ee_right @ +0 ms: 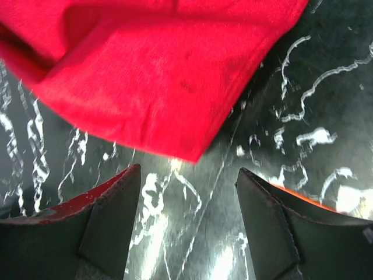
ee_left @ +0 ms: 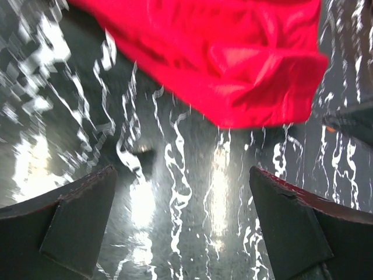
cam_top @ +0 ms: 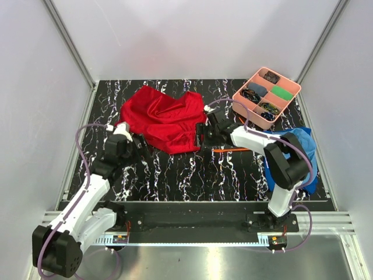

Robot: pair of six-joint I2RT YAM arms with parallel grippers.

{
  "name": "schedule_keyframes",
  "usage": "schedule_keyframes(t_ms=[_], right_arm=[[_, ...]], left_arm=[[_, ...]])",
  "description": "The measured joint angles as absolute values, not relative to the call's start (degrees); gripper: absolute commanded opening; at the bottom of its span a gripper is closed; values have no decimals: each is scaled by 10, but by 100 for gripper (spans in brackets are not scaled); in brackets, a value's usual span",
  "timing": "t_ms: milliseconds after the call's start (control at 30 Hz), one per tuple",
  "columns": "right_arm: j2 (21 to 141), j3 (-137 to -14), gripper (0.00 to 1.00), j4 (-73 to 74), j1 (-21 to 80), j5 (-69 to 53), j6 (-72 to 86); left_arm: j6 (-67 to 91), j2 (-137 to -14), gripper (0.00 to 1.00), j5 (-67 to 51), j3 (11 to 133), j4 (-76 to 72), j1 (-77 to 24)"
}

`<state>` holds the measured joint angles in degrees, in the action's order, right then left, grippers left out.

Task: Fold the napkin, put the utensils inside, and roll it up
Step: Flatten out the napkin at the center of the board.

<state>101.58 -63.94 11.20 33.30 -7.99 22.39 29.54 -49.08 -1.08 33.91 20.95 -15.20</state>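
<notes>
The red napkin lies crumpled on the black marbled table, left of centre. My left gripper hovers open at its near-left edge. In the left wrist view the napkin fills the top, and only bare table shows between the wide fingers of that gripper. My right gripper sits at the napkin's near-right corner. In the right wrist view that corner hangs just beyond this gripper, which is open with nothing in it. An orange utensil lies behind it, a sliver showing past the right finger.
A pink compartment tray with small dark items stands at the back right. A blue cloth lies bunched at the right, partly under the right arm. White walls and metal rails bound the table.
</notes>
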Motion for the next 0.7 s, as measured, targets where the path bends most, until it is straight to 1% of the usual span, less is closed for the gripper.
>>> schedule_keyframes(t_ms=[167,333,400,433,467,500,533,567,600,633,667,700], right_arm=[[1072,-679,73,114,333,-81,230],[1108,-703,70,114,334,-88,232],[1118,-711,65,114,334,-99,232],[1123,-717,61,113,334,-105,232],[1127,-722,51,111,334,-113,232],[1132,-725,47,110,335,-119,232],[1135,-727,40,109,336,-127,230],[1136,-728,23,109,337,-133,229],[1136,-728,12,109,338,-139,229],[1136,-728,5,110,340,-147,228],[1136,-728,1,110,343,-155,229],[1136,-729,0,114,346,-163,230]], left_arm=[[343,-487,99,-35,274,166,-152],[360,-492,99,-46,262,133,-152],[361,-495,99,-46,262,123,-152],[361,-496,99,-46,262,118,-152],[361,-496,99,-46,262,115,-152],[360,-496,99,-46,261,111,-152],[360,-496,99,-46,261,108,-152],[359,-496,99,-44,261,107,-152],[358,-496,99,-42,261,106,-152],[358,-495,99,-40,261,106,-152],[357,-494,99,-38,261,107,-152],[356,-491,99,-35,261,107,-152]])
